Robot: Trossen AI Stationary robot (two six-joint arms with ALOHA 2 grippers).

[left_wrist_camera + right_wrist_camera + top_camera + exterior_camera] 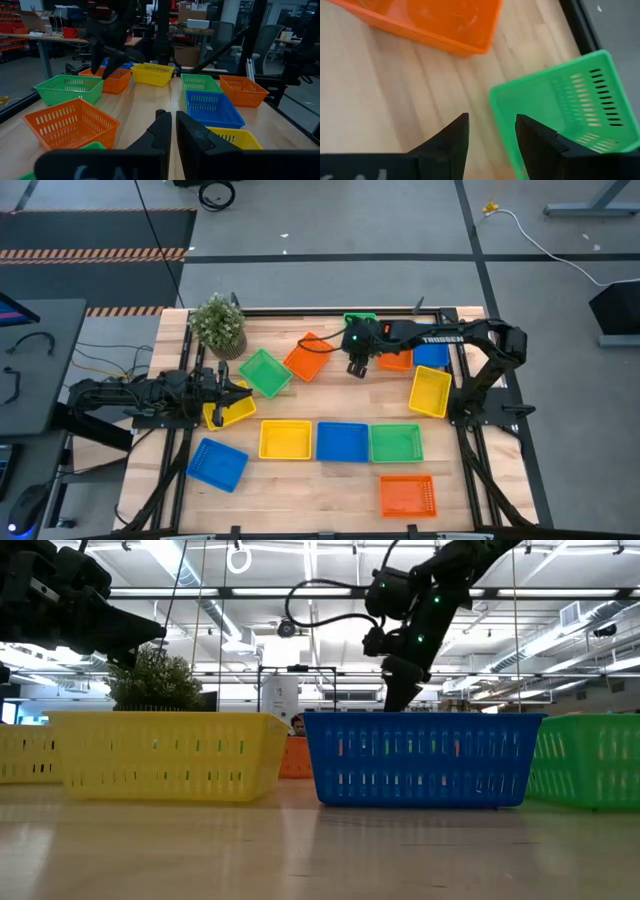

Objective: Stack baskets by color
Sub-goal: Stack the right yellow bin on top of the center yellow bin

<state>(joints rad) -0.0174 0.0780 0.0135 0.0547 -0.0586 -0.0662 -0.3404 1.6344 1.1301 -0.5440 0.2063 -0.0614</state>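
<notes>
Baskets in yellow, blue, green and orange lie singly across the table. My right gripper (pixel 357 367) (pixel 492 132) hangs open over the far middle and tilts down. Below it are the wood, a corner of a green basket (pixel 565 100) (pixel 360 319) and an orange basket (pixel 435 20) (pixel 308 357). Nothing is between its fingers. My left gripper (pixel 236 392) (pixel 173 125) rests level at the table's left side, shut and empty, above a yellow basket (pixel 228 412).
A row of yellow (pixel 285 440), blue (pixel 342 442) and green (pixel 396 443) baskets lies near the middle. Others are blue (pixel 218 463), orange (pixel 408 495), yellow (pixel 430 392) and green (pixel 265 372). A potted plant (pixel 217 323) stands far left.
</notes>
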